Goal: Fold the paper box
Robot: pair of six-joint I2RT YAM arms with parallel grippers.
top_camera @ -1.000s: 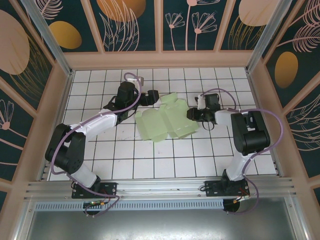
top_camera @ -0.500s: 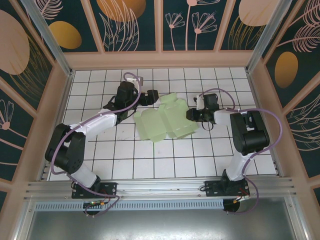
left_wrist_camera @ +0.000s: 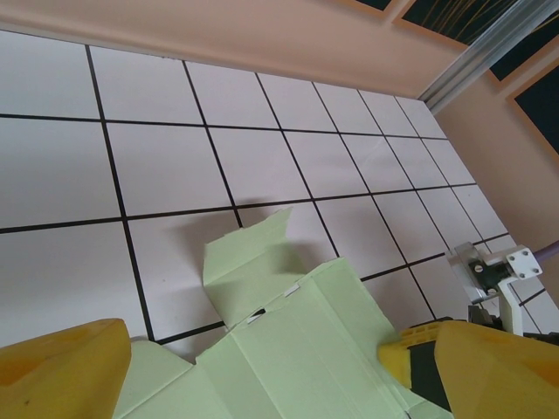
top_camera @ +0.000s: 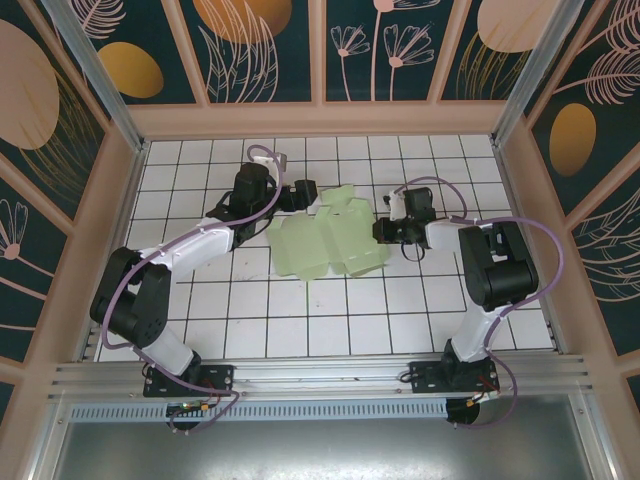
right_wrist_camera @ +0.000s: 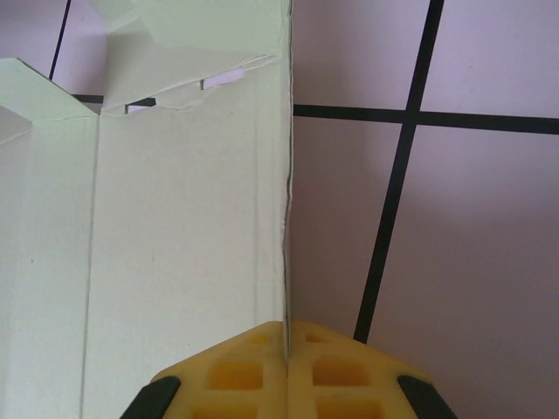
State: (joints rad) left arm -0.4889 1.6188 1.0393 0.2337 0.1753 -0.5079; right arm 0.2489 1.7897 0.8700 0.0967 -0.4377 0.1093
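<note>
R jaws tight on paper box (top_camera: 322, 245) edge; L jaws wide apart over box.

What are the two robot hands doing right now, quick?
Left gripper: open, holding nothing.
Right gripper: closed, pinching the edge of the paper box.

Place: a robot lab test cell, closed in on three sides.
Bench: a white tiled bench (top_camera: 250, 330) with a black grid of lines.
Walls: peach frames (top_camera: 320, 119) holding dark teal panels (top_camera: 270, 60) printed with leaves and flowers.
Structure: aluminium rails (top_camera: 320, 372) along the near edge and a slanted metal corner post (top_camera: 98, 68).
Machinery: a left arm (top_camera: 190, 243) and a right arm (top_camera: 500, 265) bolted by the rails, trailing purple cables (top_camera: 262, 149).
</note>
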